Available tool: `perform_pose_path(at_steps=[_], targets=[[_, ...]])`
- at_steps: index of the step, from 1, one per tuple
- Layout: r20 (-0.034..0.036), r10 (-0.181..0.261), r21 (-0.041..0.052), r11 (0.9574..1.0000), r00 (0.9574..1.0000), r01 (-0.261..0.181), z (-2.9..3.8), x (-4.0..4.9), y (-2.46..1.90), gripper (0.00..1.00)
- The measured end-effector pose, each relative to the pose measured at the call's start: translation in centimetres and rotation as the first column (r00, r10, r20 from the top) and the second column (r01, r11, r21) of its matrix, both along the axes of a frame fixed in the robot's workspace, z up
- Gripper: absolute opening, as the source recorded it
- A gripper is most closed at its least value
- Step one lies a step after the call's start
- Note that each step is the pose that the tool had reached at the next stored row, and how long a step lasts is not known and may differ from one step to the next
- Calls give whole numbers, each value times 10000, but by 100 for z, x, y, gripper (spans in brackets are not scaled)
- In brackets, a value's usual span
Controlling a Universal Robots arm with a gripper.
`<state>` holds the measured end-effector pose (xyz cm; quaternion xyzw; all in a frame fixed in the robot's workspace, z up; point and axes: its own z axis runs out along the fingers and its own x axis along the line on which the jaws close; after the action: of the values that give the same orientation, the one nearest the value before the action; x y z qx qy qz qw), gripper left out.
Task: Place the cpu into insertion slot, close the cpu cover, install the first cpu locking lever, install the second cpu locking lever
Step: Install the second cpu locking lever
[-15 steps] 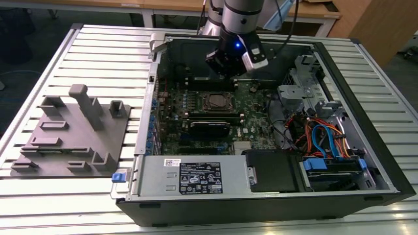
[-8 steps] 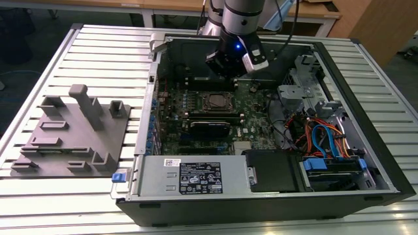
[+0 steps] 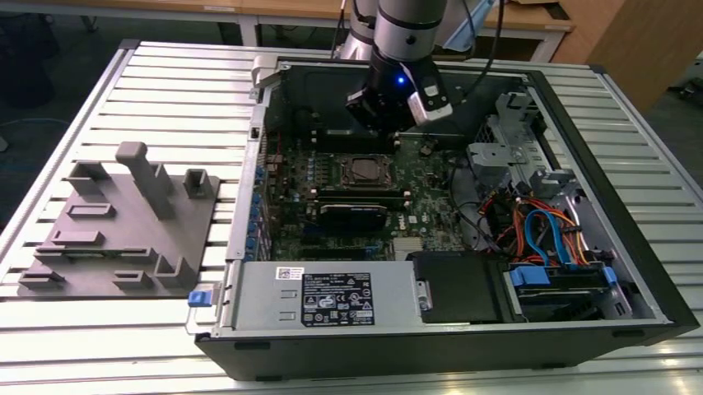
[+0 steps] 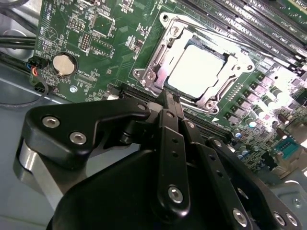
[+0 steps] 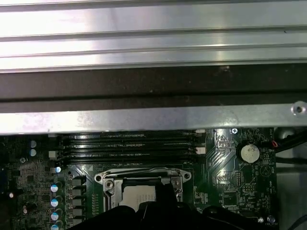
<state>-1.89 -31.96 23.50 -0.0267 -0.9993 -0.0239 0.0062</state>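
Hanging over the open computer case in the upper middle of the exterior view, I hold my gripper just beside the insertion slot on the green motherboard, my jaws drawn together on nothing. The cpu already lies in that slot at the upper centre of the second wrist view, with the cpu cover framing its pale top. My worry is that if I press off-line at the socket's edge, I could skid across the cover and leave it unlatched.
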Motion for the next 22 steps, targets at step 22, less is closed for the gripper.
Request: perform_pose_path(at_steps=[22], targets=[[-1, 2, -1, 10000, 10000, -2, 0, 0, -125, 10]])
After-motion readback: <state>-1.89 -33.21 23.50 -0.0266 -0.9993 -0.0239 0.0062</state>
